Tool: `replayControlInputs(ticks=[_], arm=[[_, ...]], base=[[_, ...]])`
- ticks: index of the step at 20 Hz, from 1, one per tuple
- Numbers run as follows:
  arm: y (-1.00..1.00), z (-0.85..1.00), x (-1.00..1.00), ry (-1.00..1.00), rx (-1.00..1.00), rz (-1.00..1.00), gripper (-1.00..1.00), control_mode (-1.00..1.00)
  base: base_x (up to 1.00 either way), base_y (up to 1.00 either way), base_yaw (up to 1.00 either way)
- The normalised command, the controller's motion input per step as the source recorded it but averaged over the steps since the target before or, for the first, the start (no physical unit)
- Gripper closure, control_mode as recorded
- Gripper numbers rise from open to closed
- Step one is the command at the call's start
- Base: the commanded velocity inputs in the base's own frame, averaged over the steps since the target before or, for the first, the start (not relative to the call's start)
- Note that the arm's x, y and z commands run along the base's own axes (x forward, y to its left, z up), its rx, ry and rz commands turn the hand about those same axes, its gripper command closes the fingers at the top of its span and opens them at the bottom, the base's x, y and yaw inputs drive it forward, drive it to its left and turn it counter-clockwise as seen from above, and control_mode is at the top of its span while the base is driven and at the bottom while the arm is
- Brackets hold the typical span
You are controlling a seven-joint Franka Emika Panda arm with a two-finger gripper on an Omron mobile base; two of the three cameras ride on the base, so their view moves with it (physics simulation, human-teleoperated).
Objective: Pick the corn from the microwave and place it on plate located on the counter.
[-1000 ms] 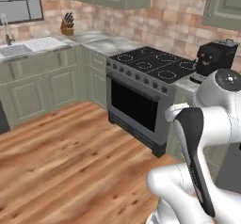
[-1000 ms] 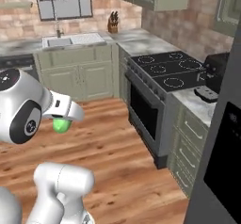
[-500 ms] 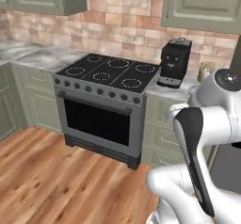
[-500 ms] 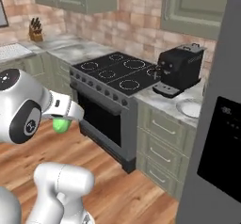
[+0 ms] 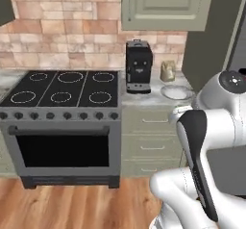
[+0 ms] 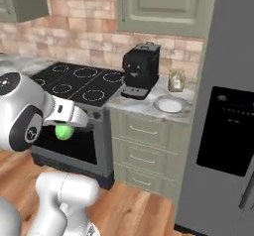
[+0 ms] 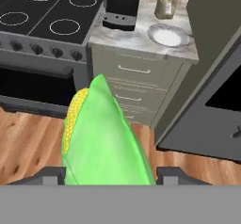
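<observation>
Bright green husk and a strip of yellow kernels mark the small corn cob [image 7: 101,136], which is seen in the hand view rising from between the two dark fingertips [image 7: 49,176] of the jaws; the cob is pinched there, one tip on each side of it, though its lower end is cut off at the bottom of that view and the contact itself cannot be made out. In the right base view only a rounded green part of the corn [image 6: 64,131] is seen under the white wrist of the gripper [image 6: 66,129], held above the wooden floor [image 6: 134,210] in front of the black stovetop with white rings [image 6: 82,83], and the fingers are hidden by the wrist. On the light marbled stone counter [image 6: 141,104] over sage-green drawers [image 6: 144,131], the round shallow plate with a white centre and greyish rim [image 6: 170,103] is seen lying just beside the black coffee machine [image 6: 140,70], on its right, with a small tan jar [image 6: 175,80] behind it near the brick wall. In the left base view the plate [image 5: 176,92] is just left of the white arm, and the counter [image 5: 144,97] to its right is hidden. A tall grey refrigerator with a black panel [image 6: 223,126] is seen standing against the right end of the counter, its top cut off.
</observation>
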Motion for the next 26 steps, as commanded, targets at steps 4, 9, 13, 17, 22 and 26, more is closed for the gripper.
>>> replayControlInputs(ticks=[4, 9, 13, 17, 22, 26], arm=[[0.0, 0.0, 0.0, 0.0, 0.0, 0.0, 1.0, 1.0], [0.0, 0.0, 0.0, 0.0, 0.0, 0.0, 1.0, 1.0], [0.0, 0.0, 0.0, 0.0, 0.0, 0.0, 1.0, 1.0], [0.0, 0.0, 0.0, 0.0, 0.0, 0.0, 1.0, 1.0], [0.0, 0.0, 0.0, 0.0, 0.0, 0.0, 1.0, 1.0], [0.0, 0.0, 0.0, 0.0, 0.0, 0.0, 1.0, 1.0]], base=[[0.64, 0.62, -0.68], [0.73, 0.64, -0.63], [0.71, 0.47, -0.6], [0.94, 0.26, -0.42], [0.99, -0.03, 0.0], [0.74, -0.47, 0.12]])
